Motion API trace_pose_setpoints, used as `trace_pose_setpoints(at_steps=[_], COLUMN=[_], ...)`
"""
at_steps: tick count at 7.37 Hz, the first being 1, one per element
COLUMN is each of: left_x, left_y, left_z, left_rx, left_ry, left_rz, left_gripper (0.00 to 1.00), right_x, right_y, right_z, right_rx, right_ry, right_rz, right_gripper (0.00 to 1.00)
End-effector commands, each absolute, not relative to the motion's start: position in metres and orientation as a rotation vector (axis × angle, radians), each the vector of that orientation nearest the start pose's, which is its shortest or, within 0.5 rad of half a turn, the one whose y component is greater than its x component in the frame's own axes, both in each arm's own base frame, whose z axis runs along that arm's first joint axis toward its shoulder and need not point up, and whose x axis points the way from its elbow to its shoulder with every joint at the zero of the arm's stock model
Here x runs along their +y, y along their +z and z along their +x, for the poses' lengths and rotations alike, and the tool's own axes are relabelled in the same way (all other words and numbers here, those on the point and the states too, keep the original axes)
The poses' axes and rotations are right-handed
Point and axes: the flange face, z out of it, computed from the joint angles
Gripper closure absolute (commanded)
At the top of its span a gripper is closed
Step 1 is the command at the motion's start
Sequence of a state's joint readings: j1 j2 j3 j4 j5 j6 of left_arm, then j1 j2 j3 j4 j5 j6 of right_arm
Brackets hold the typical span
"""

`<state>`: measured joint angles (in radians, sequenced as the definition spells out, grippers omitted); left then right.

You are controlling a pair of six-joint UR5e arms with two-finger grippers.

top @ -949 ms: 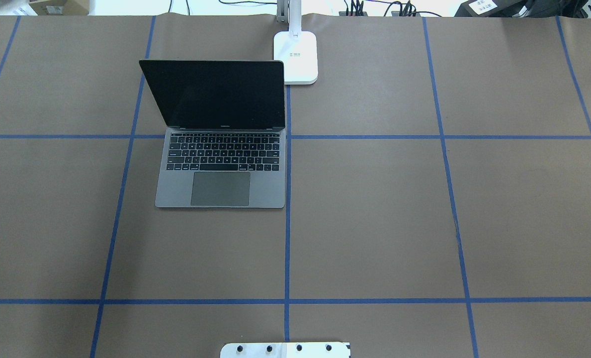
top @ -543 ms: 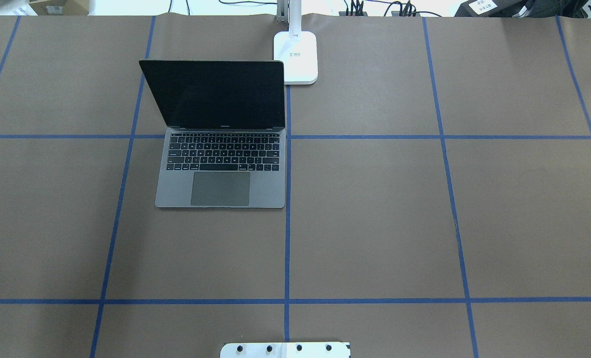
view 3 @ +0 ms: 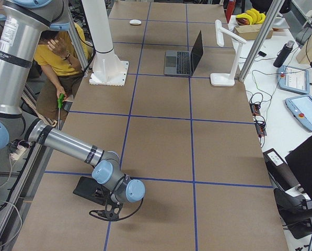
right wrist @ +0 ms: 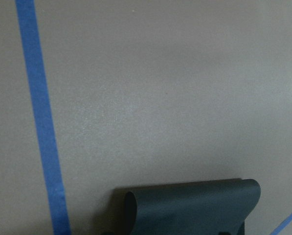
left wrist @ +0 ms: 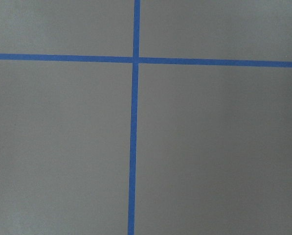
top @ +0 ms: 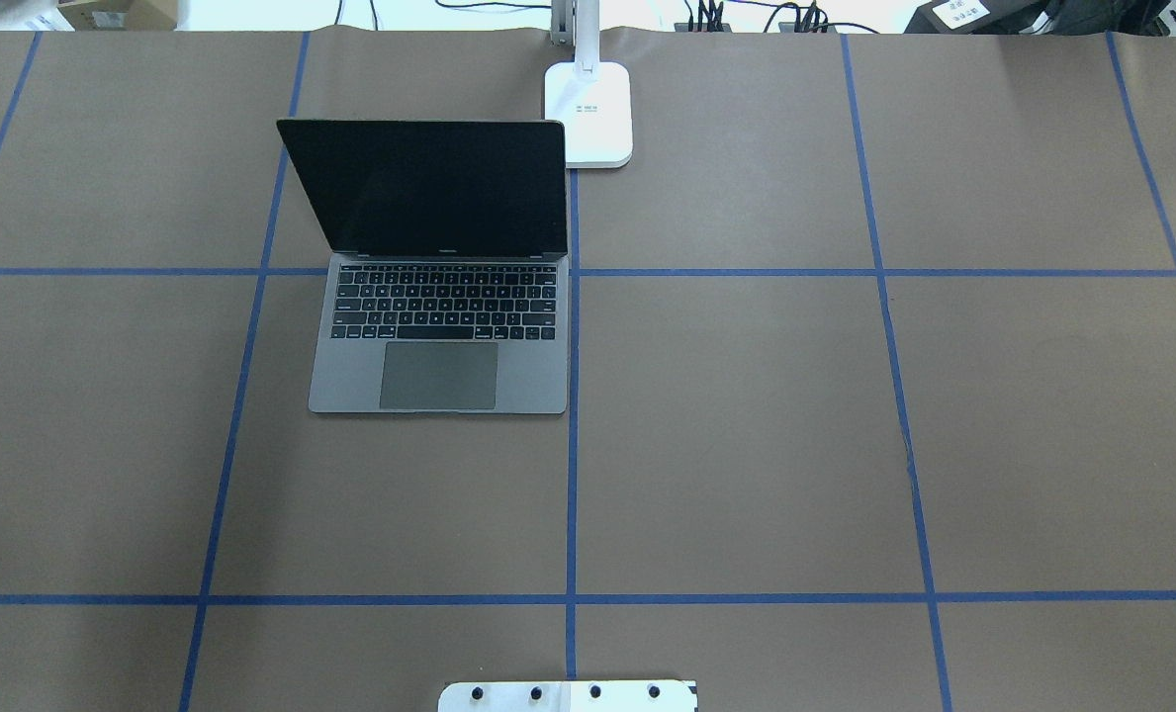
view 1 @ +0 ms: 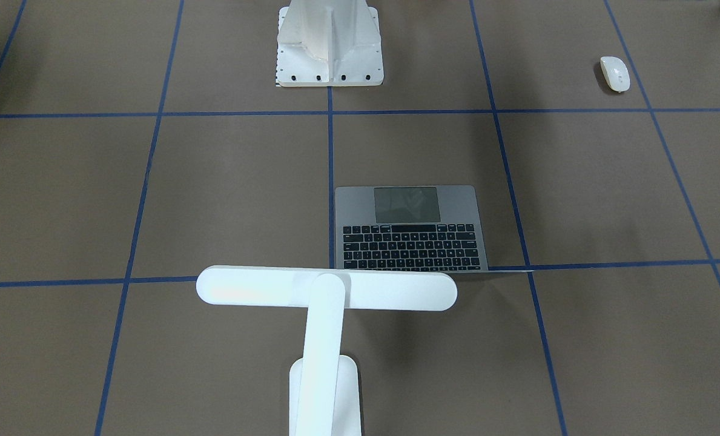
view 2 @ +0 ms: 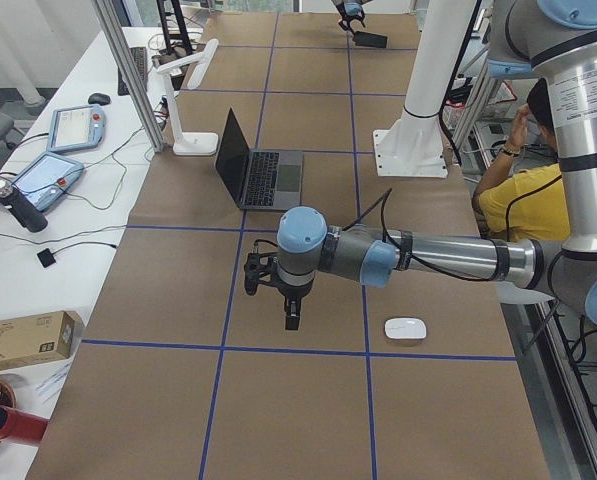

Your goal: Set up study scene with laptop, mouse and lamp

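Presently, in the front-facing view, the laptop (view 1: 411,230) lies open on the desk (view 1: 214,181) with the lamp (view 1: 326,289) just behind it, the bar head crossing the laptop's back edge from this angle; the mouse (view 1: 614,73) lies well apart from both, towards the robot's left, beyond the pedestal (view 1: 329,48); the mouse looks like the remaining item to bring in. In the overhead view, the laptop (top: 439,326) and the lamp base (top: 588,114) show, with no mouse and no arm. In the exterior left view, the left gripper (view 2: 291,318) hangs fingers-down above bare desk, near the mouse (view 2: 405,328) but not touching it; whether its fingers are apart or together cannot be told. The mouse lies close to the desk edge where a person (view 2: 518,190) sits; its low, glossy shell is likely to slip from a pinch, and a skewed approach could push it off that edge. In the exterior right view, the right gripper (view 3: 107,212) sits low beside a black pad (view 3: 90,188); its state cannot be told either; a sweep from there could drag the pad. The left wrist view shows only desk and blue tape (left wrist: 134,147), so the mouse is outside that camera's field; a descent from this pose would miss. The right wrist view shows a dark curled edge (right wrist: 185,205), possibly the pad. A carry towards the laptop risks clipping the lamp head or the screen.
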<state>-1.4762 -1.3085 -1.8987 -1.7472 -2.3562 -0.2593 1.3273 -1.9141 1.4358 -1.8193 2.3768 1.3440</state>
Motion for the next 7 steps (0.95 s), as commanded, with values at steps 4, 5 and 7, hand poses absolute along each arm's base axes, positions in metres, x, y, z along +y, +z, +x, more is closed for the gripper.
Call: trace_pose_setpoints(at_steps=[4,5,7], left_x=[-0.399,-0.399,-0.399], left_y=[0.592,0.591,0.59], left_z=[-0.025,-0.026,-0.026], left_rx=[0.81,0.81,0.81], left_ry=[-0.06,-0.061,-0.061], left_rz=[0.088,0.09,0.091], left_gripper=[0.0,0.0,0.0], right_x=[-0.239,-0.232,-0.222], right_y=[0.864,0.873,0.886], right_z=[0.001,0.002,0.005], right_rx=[-0.007,0.01,0.037], right_ry=[1.286,1.294,1.306], right_rz=[-1.116,-1.137,-1.164], right_gripper=[0.32,0.32,0.32])
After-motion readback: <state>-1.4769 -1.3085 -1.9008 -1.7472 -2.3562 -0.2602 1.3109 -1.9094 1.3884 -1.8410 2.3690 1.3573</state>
